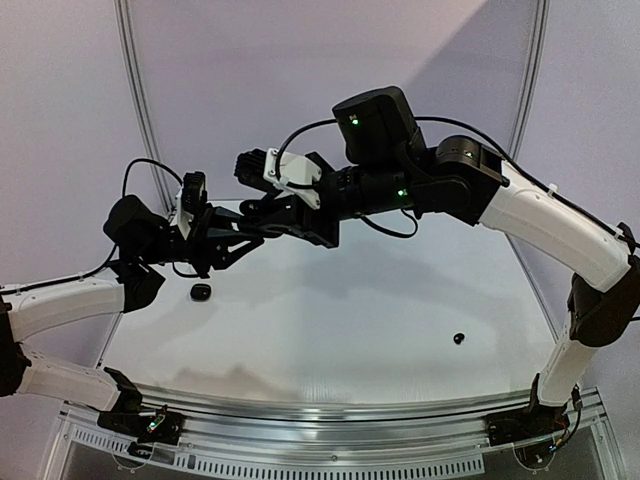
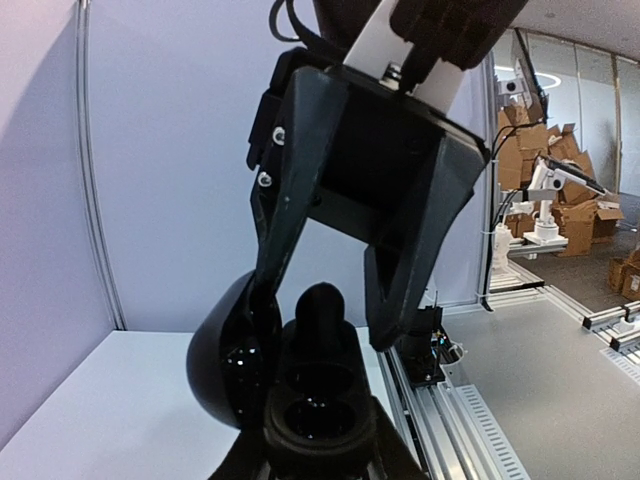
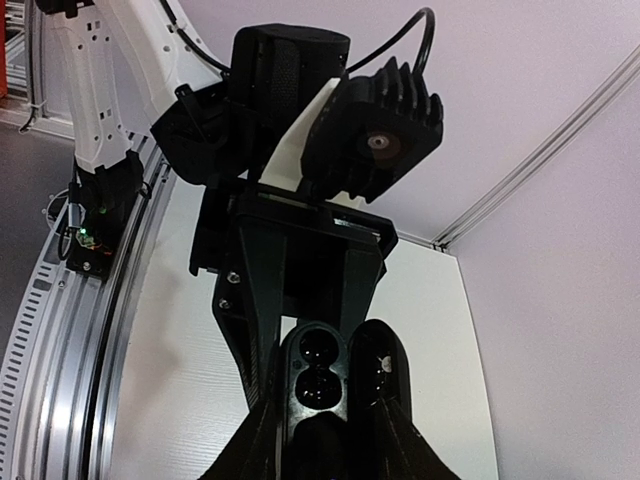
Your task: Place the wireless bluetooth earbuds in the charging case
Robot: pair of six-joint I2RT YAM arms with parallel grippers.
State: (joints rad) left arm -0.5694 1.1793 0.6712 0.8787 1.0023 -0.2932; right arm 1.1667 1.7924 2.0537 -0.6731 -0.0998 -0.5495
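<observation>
One open case (image 2: pixel 318 405) in left pincer (image 2: pixel 318 462)

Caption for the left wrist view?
Left gripper holds the open case; right gripper, jaws parted, straddles an earbud over it.

The charging case (image 2: pixel 315 410) is sitting between the fingers of the left gripper (image 3: pixel 315 350), up over the back left of the table (image 1: pixel 350 300). An upright earbud (image 2: pixel 320 305) is poking up from it, between the fingers of the right gripper (image 2: pixel 325 318). A loose earbud (image 1: pixel 459 338) is lying on the table's front right, well apart from a small lump (image 1: pixel 200 291) lying on the left.
</observation>
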